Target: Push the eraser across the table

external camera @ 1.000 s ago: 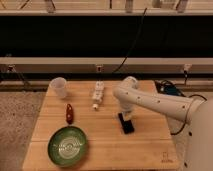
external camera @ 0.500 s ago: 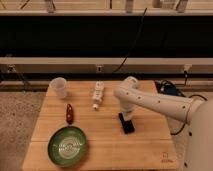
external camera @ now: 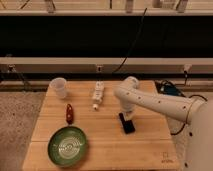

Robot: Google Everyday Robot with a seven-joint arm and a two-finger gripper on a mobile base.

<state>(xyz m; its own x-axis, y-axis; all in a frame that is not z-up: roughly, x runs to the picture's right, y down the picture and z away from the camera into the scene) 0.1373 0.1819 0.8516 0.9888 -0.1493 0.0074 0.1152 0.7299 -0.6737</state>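
The eraser (external camera: 128, 124), a flat black slab, lies on the light wooden table (external camera: 107, 145) right of centre, its long side running front to back. My white arm reaches in from the right, and the gripper (external camera: 127, 116) points down at the eraser's far end, seemingly touching it. The arm's lower end hides the fingers.
A white power strip (external camera: 98, 93) lies at the back centre. A clear plastic cup (external camera: 59, 87) stands at the back left. A frying pan's red handle (external camera: 69, 113) lies left of centre, and its green body (external camera: 68, 145) sits at the front left. A logo mark (external camera: 166, 157) is at the front right corner.
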